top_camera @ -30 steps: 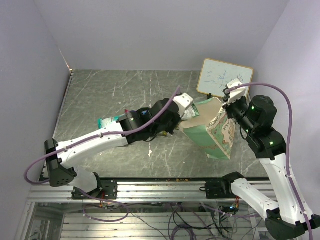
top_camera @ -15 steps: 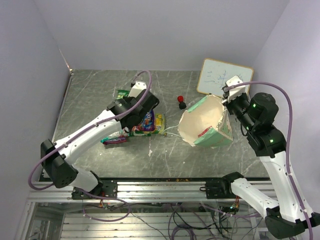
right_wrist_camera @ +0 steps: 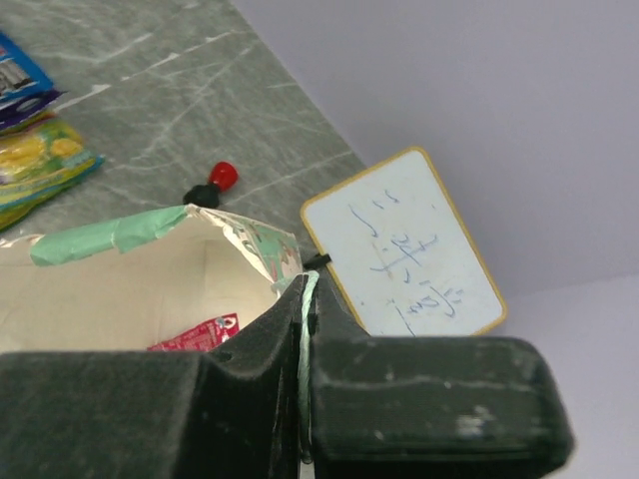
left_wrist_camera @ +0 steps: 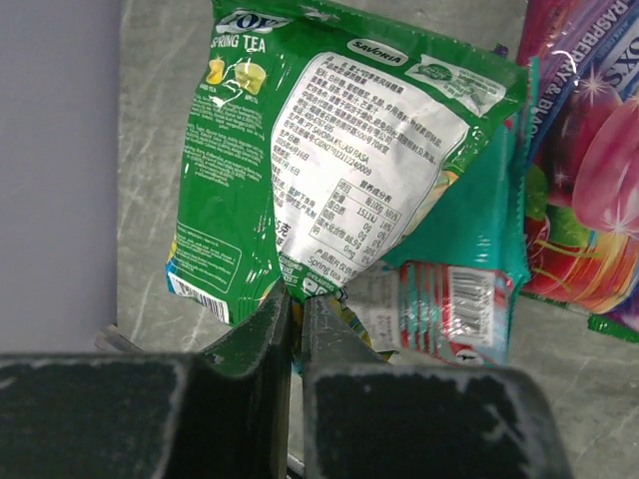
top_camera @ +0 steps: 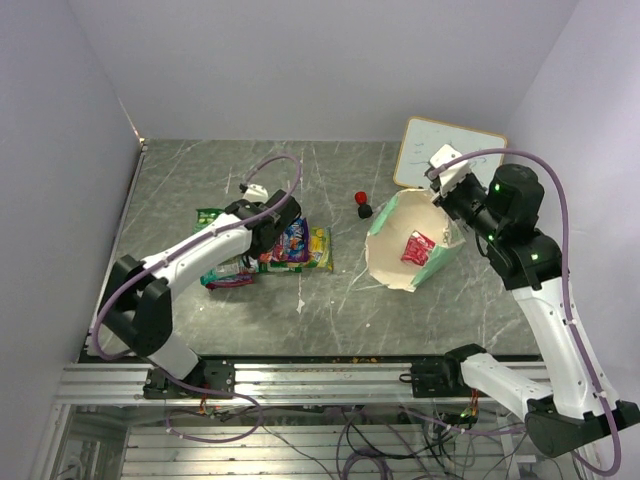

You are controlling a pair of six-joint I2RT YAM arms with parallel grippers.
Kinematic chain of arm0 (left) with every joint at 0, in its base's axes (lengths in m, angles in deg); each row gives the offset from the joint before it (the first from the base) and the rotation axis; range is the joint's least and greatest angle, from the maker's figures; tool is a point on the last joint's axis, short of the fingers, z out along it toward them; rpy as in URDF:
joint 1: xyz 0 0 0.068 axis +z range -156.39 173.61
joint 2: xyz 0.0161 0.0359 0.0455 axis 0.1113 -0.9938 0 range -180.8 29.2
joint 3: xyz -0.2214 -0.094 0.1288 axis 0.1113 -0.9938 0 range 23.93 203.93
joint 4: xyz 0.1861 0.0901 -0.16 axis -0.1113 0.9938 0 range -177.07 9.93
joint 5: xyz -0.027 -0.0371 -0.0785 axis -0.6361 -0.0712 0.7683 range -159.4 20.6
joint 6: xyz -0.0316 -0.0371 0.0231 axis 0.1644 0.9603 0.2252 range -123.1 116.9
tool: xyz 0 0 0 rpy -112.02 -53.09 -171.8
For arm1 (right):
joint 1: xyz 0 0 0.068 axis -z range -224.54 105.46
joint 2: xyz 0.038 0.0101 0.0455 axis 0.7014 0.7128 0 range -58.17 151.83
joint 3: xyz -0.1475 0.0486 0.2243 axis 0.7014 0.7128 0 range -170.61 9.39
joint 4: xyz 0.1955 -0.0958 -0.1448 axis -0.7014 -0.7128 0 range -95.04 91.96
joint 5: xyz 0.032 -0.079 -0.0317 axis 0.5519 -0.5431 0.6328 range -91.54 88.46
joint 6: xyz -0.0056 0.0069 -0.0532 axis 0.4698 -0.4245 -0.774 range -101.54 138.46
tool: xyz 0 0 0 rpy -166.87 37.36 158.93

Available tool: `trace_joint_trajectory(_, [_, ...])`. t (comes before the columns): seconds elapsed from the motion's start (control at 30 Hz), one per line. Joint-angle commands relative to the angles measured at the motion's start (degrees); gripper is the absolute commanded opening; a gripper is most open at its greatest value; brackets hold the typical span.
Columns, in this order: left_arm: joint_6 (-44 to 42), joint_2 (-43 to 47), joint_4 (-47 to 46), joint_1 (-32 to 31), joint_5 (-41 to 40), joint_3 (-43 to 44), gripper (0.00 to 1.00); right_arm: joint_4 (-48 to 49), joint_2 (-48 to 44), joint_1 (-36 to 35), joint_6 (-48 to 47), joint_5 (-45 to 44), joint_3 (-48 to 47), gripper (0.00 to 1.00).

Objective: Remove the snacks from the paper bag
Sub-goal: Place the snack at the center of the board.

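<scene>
Grey marbled desk carries the bag, upright with its mouth open and its rim pinched flat in the right hand. Several snacks lie on the desk to its left, and one red packet sits inside. The left hand pinches the edge of a green packet. The packets look light, slick and crinkly, so a crimped seam seems the surest hold.

Green Spring Tea packet: glossy, crinkled plastic film; paper bag: matt paper, tan inside; table: smooth grey marbled surface; whiteboard: glossy, wood-coloured rim.
</scene>
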Motion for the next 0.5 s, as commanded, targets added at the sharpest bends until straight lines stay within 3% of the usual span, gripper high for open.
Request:
trace_joint_trajectory(0.0, [-1.15, -4.26, -6.14, 0.99, 4.17, -1.35, 0.1, -10.19, 2.11, 0.47, -5.09, 11.49, -4.06, 0.0])
trace_joint_trajectory(0.1, [-0.81, -4.78, -7.88, 1.0, 8.92, -2.86, 0.19, -14.45, 0.84, 0.47, -3.29, 21.77, -1.74, 0.0])
trace_joint_trajectory(0.2, [-0.53, -3.23, -8.65, 1.0, 11.28, -3.79, 0.3, -12.87, -2.19, 0.47, 4.88, 27.77, 2.64, 0.0])
trace_joint_trajectory(0.33, [-1.06, -1.73, -8.53, 1.0, 13.03, -3.5, 0.43, -3.62, -8.52, 0.47, 20.76, 30.41, 12.77, 0.0])
trace_joint_trajectory(0.47, [-2.1, -1.01, -6.6, 1.0, 13.64, -0.3, 0.58, -0.99, -10.62, 0.4, 25.67, 32.45, 17.67, 0.0])
